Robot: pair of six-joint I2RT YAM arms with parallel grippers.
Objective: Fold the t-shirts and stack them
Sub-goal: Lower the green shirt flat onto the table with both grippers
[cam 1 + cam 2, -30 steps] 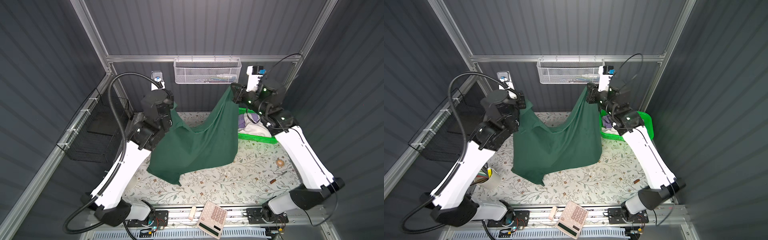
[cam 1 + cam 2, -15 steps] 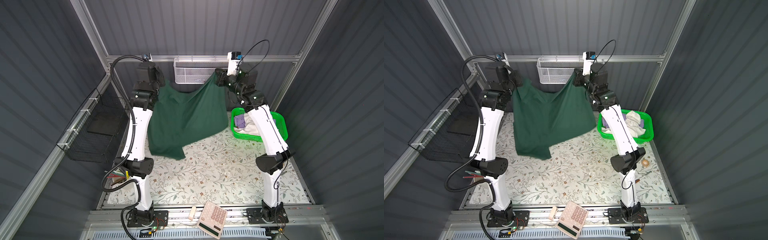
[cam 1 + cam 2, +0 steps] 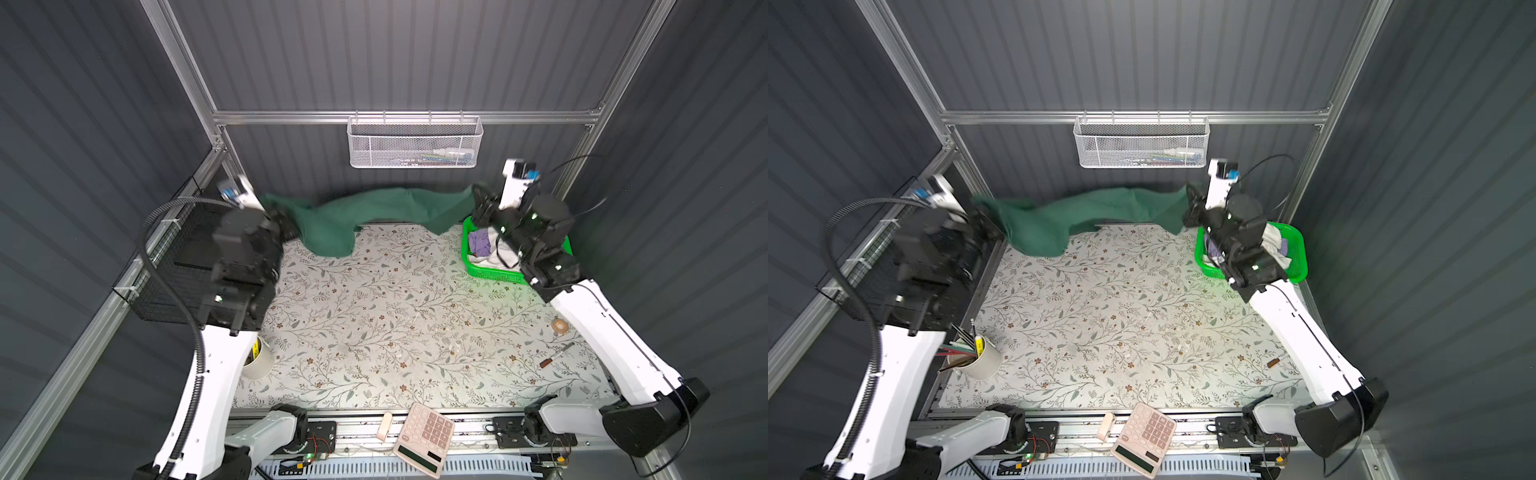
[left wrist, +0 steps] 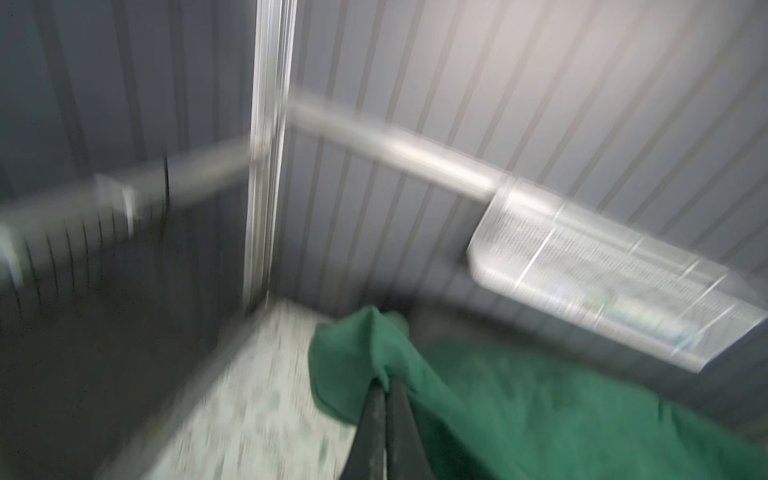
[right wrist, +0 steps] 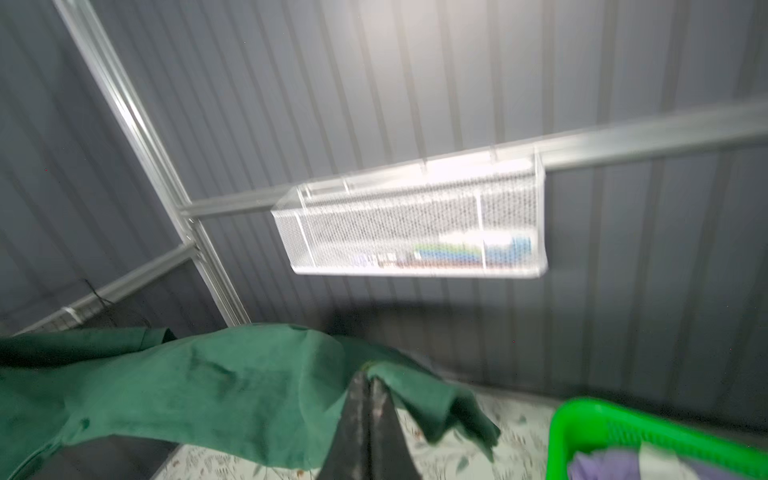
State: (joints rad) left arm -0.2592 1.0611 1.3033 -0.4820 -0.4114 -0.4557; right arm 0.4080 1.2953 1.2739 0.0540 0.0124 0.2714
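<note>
The wrist views show left gripper [image 4: 385, 386] and right gripper [image 5: 369, 378] pinched closed on the dark green tee [image 5: 208, 386].

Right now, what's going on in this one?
The robot is handling one dark green t-shirt. The left gripper and right gripper are each shut on an edge of it, holding it stretched and sagging between them along the back of the table. Nothing is folded or stacked on the table yet. Other garments, a lavender one and a white one, lie in the green basket at the back right.
</note>
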